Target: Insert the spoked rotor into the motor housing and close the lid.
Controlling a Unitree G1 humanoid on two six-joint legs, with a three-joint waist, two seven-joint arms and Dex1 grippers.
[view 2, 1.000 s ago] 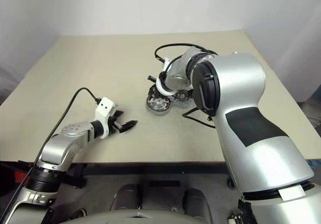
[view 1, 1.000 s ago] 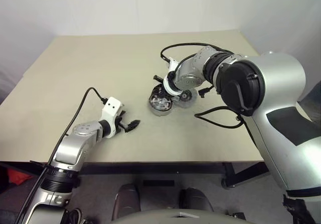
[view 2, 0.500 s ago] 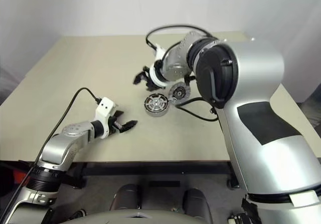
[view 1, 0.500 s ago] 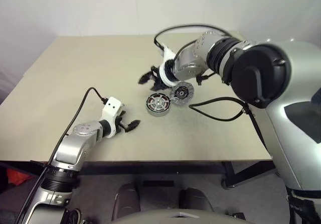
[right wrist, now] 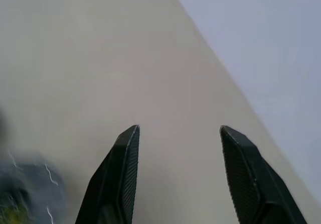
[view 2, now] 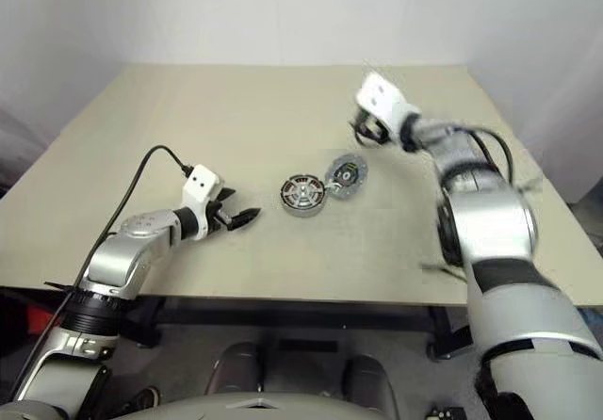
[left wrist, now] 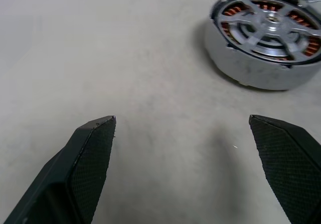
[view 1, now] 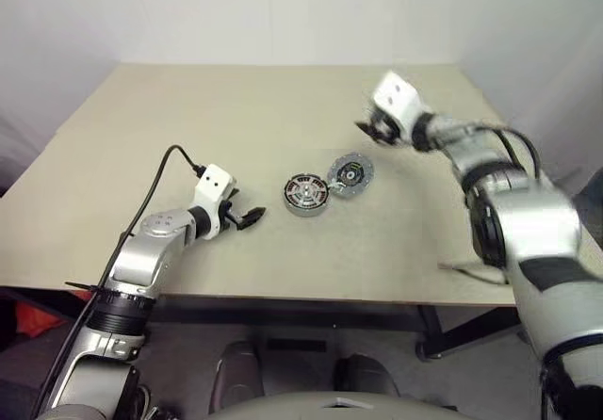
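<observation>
you are between the two halves of the job. the rotor [left wrist: 271, 29] already sits in the housing [view 1: 306, 195], its silver spokes lying over the copper windings, so the step in hand is closing it with the lid [view 1: 350, 172]. that disc lies flat on the table [view 1: 236, 109], touching or just beside the housing at its 2 o'clock, with one edge seeming to lean on the housing's rim; you cannot tell for certain.

your right tool [right wrist: 178, 148] is up and away from the parts, at about 1 o'clock from the lid near the table's far right corner. its fingers stand apart with bare table between them, holding nothing. your left tool [left wrist: 193, 148] rests low over the table at 9 o'clock of the housing, near it but not touching, fingers spread wide and empty, pointed toward the housing.

the next move, as it looks from here, is a pick on the lid. it is thin and flat, so you will likely need to come down steeply and catch it by the rim, perhaps where it overlaps the housing. then carry it over the housing, level it, centre its hub on the rotor's hub and lower it. watch that the grasp does not nudge the housing sideways; the left tool is well placed to steady it.
</observation>
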